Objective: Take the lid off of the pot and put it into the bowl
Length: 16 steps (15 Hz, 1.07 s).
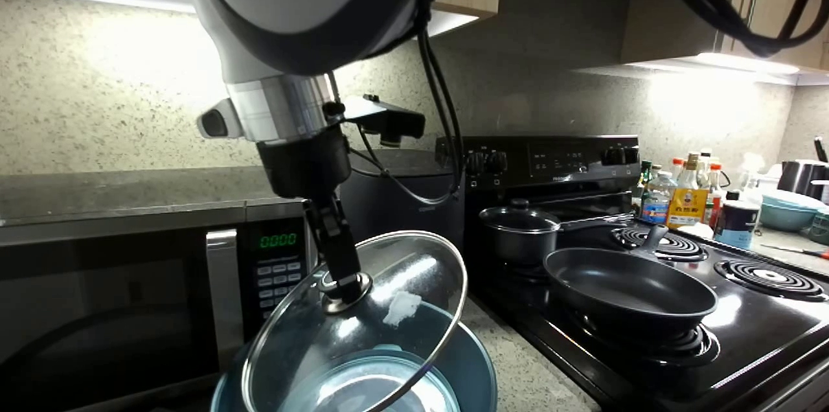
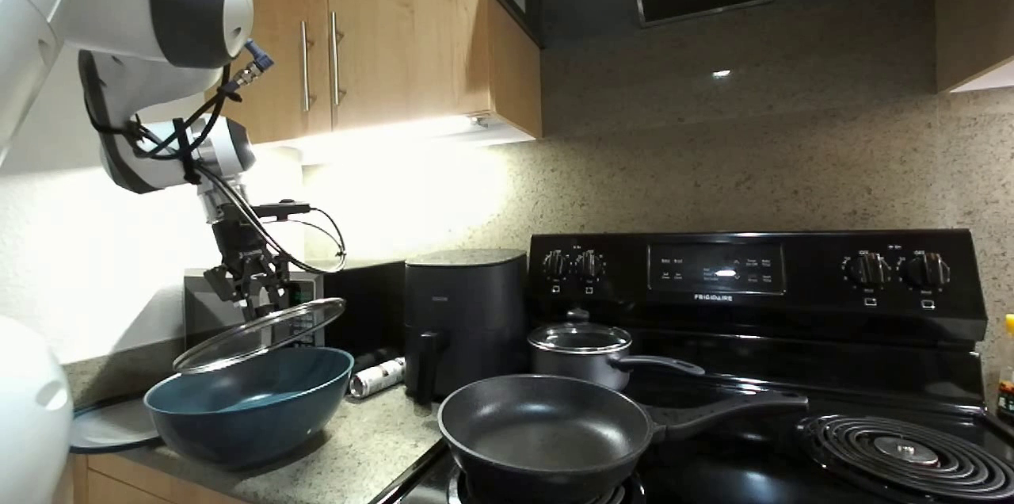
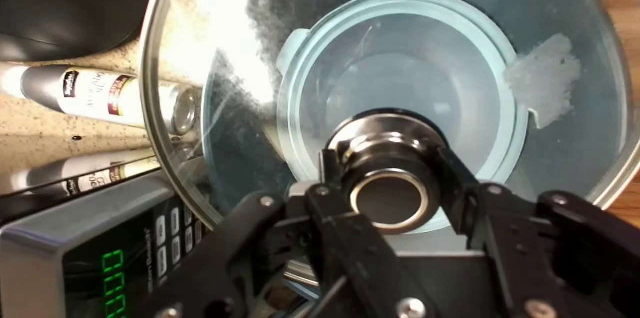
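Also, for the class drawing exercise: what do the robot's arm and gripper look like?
The arm is white and smoothly rounded, with dark grey bands, a shiny silver wrist collar, strapped-on black cables and a blue-tipped connector. The gripper is black, with angular, jointed links and metal screws. No lettering is readable on either.

In an exterior view, the bowl [image 2: 247, 431] stands on the counter [image 2: 356, 448] left of the stove [image 2: 729, 460], with the microwave [image 2: 207, 322] behind it. A dish [image 3: 415, 70] lies in the bowl. The lid [image 2: 259, 336] hangs tilted over the bowl, the gripper [image 3: 386, 163] around its knob [image 3: 390, 200]. A can [image 2: 379, 377] lies between the bowl and the air fryer [image 2: 467, 314], which stands beside the stove. On the stove, the pot [image 2: 544, 433] sits in front; the saucepan [image 2: 577, 365] is behind. Bottles [image 1: 686, 201] stand beyond the stove in an exterior view.
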Each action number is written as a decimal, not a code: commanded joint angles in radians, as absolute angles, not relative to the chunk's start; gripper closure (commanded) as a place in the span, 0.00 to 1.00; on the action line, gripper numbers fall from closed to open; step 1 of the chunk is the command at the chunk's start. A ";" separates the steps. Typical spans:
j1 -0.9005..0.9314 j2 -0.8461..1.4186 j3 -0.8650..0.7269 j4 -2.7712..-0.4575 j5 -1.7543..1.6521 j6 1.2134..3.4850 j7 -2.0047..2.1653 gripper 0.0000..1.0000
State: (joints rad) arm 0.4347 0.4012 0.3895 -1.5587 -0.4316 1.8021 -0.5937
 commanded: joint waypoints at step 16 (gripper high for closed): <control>0.434 0.521 0.365 -1.540 -0.372 1.825 -0.615 0.05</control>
